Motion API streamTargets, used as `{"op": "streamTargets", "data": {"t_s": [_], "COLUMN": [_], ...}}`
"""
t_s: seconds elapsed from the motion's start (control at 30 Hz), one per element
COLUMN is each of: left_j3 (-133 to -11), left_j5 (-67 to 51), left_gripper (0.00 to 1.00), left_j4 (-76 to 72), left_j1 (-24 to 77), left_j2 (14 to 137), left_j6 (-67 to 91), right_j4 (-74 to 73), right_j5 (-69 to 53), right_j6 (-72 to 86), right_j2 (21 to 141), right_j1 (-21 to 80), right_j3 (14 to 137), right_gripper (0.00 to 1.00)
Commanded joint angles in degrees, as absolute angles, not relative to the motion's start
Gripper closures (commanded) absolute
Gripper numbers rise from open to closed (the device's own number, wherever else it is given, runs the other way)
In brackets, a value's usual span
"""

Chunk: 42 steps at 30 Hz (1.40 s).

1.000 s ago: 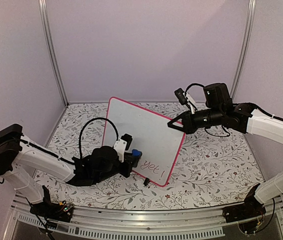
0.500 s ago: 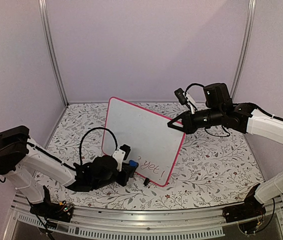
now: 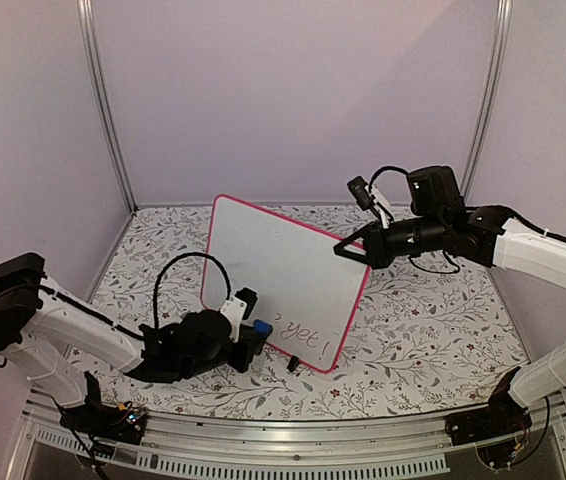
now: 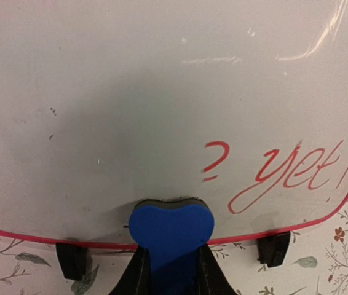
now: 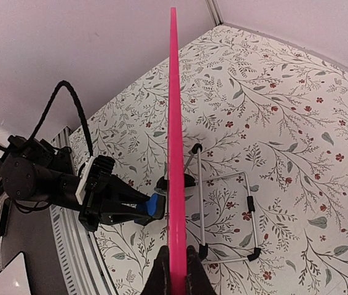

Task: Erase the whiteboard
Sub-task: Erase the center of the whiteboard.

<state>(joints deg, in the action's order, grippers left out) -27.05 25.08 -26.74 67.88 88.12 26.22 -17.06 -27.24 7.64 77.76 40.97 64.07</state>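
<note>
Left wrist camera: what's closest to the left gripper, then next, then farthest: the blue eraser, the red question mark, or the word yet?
1. The blue eraser, held in the left gripper, at the bottom edge of the whiteboard.
2. The red question mark, above and right of the eraser.
3. The word yet, farther right.

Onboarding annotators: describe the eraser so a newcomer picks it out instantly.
Start at the pink-framed whiteboard standing on the floral table. Along its bottom edge, left of the red writing, the left end effector is shut on a small block. It is the only blue thing, with a heart-shaped end.
</note>
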Motion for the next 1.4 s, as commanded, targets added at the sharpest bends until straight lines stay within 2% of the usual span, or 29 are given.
{"op": "streamTargets", "data": {"t_s": [0.0, 0.37, 0.9, 1.37], "left_j3": [-31.9, -37.1, -29.0, -26.9], "left_j5": [26.8, 27.3, 24.2, 23.3], "left_gripper": [0.97, 0.98, 0.98, 0.98], "left_j4": [-25.1, -23.8, -27.5, -28.8], "left_j1": [67.9, 67.2, 67.4, 69.1], "left_j2": [85.6, 90.5, 93.0, 95.7], "left_j6": [22.8, 20.3, 26.5, 29.9], "right_j4": [-21.8, -21.8, -21.7, -22.0], "right_j5": [-29.7, -29.8, -29.8, -29.8], "right_j6": [4.8, 4.8, 4.8, 4.7], "right_j2": [78.9, 78.4, 78.8, 78.8], "right_j1": [42.4, 42.4, 42.4, 42.4], "right_j3": [63.0, 62.9, 63.1, 63.4], "right_gripper": [1.0, 1.0, 1.0, 1.0]}}
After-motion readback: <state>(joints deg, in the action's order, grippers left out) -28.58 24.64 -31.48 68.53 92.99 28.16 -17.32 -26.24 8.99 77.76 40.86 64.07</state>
